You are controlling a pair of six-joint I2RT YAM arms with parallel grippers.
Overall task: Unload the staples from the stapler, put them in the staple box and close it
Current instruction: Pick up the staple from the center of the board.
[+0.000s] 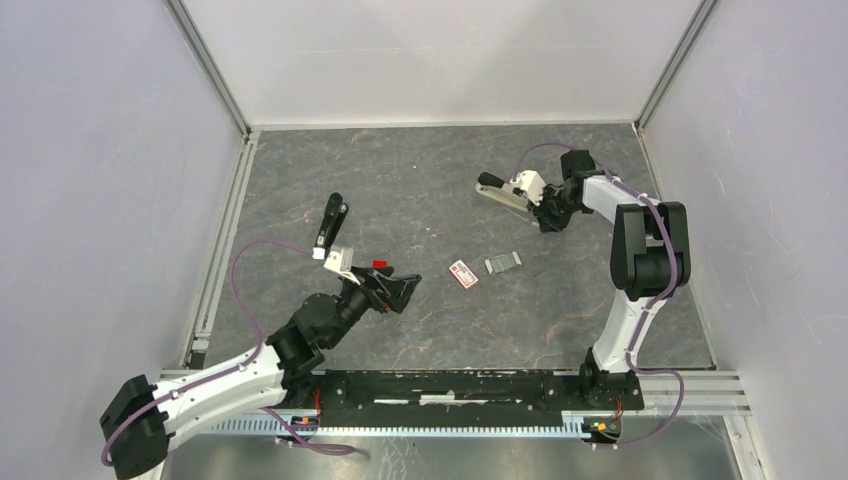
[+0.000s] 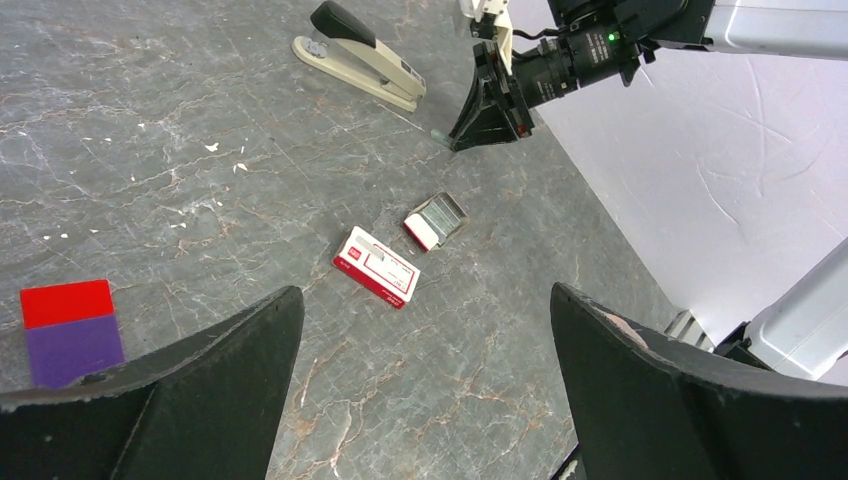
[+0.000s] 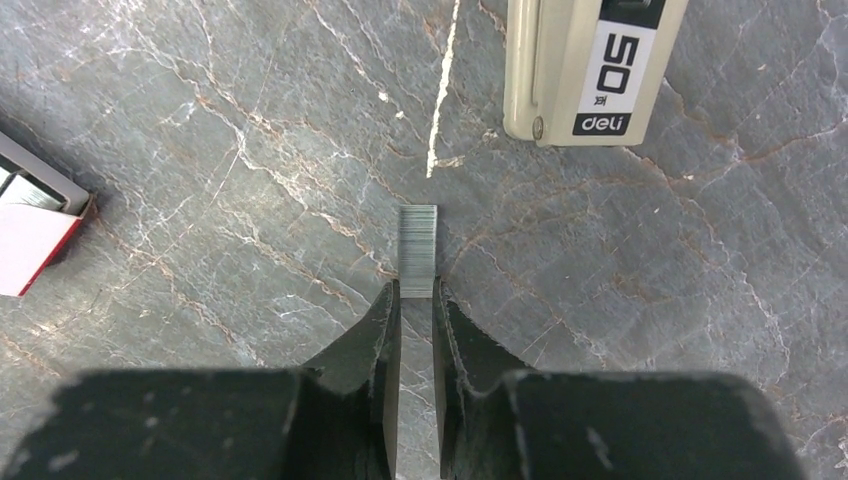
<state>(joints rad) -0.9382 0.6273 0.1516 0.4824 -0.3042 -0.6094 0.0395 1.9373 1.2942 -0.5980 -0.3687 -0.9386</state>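
Observation:
The staples (image 3: 417,238), a short silvery ridged strip, lie flat on the stone table just in front of the stapler's beige front end (image 3: 590,65). My right gripper (image 3: 416,292) is shut on the strip's near end, one fingertip against each side. From above, the stapler (image 1: 503,195) lies at the back right with the right gripper (image 1: 546,220) beside it. A separate black bar (image 1: 330,220) lies at the left. My left gripper (image 2: 425,295) hangs wide open above bare table and holds nothing; the stapler (image 2: 360,55) lies far ahead of it.
A red-and-white little box (image 1: 462,273) and a small open tray of staples (image 1: 503,263) lie mid-table, between the arms. A red-and-purple block (image 2: 70,330) lies by my left gripper. A thin pale vein in the stone lies left of the stapler. Metal rails edge the table.

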